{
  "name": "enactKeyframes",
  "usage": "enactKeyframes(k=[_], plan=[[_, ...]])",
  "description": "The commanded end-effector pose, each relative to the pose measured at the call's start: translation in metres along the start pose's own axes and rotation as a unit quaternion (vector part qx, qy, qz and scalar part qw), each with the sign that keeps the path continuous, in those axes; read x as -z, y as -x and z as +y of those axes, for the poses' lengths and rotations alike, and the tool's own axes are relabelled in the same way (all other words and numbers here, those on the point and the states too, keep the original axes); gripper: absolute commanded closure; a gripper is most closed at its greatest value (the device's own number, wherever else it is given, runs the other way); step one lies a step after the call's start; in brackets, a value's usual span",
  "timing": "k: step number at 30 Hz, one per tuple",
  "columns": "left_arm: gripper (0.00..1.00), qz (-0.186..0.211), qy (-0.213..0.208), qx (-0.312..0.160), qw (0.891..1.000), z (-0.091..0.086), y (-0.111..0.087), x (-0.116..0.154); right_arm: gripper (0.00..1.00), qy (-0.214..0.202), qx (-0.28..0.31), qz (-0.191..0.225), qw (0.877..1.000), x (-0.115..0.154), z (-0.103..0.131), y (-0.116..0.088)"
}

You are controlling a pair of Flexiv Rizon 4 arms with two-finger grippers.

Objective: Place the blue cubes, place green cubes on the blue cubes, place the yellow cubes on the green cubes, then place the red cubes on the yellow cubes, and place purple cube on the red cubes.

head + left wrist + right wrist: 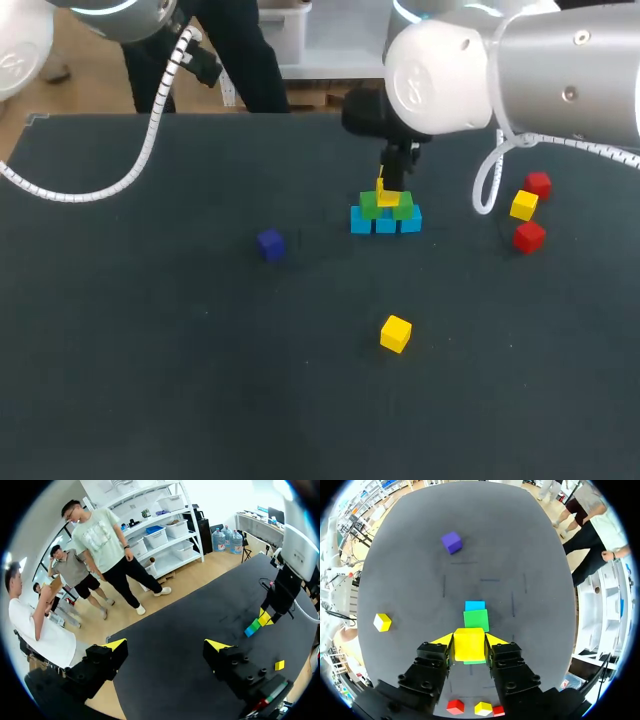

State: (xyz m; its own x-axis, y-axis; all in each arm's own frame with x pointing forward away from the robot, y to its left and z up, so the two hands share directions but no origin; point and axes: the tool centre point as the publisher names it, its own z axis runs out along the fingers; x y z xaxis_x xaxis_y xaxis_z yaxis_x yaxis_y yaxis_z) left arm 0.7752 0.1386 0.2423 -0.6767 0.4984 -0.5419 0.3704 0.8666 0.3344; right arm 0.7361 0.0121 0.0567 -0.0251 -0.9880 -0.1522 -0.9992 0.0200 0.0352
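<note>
Dark flat mat point(150, 350) covers the table. Closest sits a loose yellow cube point(395, 333), then a purple cube point(270, 243). Farther, the right gripper point(469, 641) squeezes a smooth yellow block point(469, 649) over square green cubes point(385, 207) on blue cubes point(386, 222). Left gripper point(166, 644) gapes wide, holding nothing.

A table point(120, 380) fills the scene, its top a matte dark grey, close to black, from edge to edge. Its far edge point(250, 112) runs straight, with a small notch point(38, 118) at the far left corner. Short, faint dark marks point(464, 563) lie on the top near its middle. The light is soft and even, and shadows on the top are weak.
</note>
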Motion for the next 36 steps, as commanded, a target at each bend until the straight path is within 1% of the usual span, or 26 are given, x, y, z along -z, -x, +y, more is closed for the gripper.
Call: enactKeyframes(k=[1, 5, 8, 13, 15, 16, 25, 29, 36], plan=[[0.0, 0.0, 0.0, 0.0, 1.0, 0.0, 0.0, 0.0, 0.73, 0.001, 0.0, 0.0, 1.0, 0.0, -0.002, 0.001], [0.0, 0.0, 0.0, 0.0, 1.0, 0.0, 0.0, 0.0, 0.73, 0.002, 0.0, 0.002, 1.0, -0.001, -0.003, 0.001], [0.0, 0.0, 0.0, 0.0, 1.0, 0.0, 0.0, 0.0, 0.71, 0.003, 0.0, 0.004, 1.0, -0.002, -0.004, 0.001], [0.0, 0.0, 0.0, 0.0, 1.0, 0.0, 0.0, 0.0, 0.51, 0.005, 0.001, 0.004, 1.0, -0.003, -0.005, 0.001], [0.0, 0.0, 0.0, 0.0, 1.0, 0.0, 0.0, 0.0, 0.13, 0.004, 0.001, 0.005, 1.0, -0.003, -0.005, 0.001], [0.0, 0.0, 0.0, 0.0, 1.0, 0.0, 0.0, 0.0, 0.0, 0.004, 0.001, 0.005, 1.0, -0.003, -0.005, 0.001], [0.0, 0.0, 0.0, 0.0, 1.0, 0.0, 0.0, 0.0, 0.0, 0.0, -0.001, -0.002, 1.0, -0.003, -0.004, -0.001], [0.0, 0.0, 0.0, 0.0, 1.0, 0.0, 0.0, 0.0, 0.0, -0.013, -0.006, -0.007, 1.0, 0.005, 0.002, -0.005], [0.0, 0.0, 0.0, 0.0, 1.0, 0.0, 0.0, 0.0, 0.0, -0.029, -0.031, -0.009, 0.999, 0.019, 0.011, -0.029]])
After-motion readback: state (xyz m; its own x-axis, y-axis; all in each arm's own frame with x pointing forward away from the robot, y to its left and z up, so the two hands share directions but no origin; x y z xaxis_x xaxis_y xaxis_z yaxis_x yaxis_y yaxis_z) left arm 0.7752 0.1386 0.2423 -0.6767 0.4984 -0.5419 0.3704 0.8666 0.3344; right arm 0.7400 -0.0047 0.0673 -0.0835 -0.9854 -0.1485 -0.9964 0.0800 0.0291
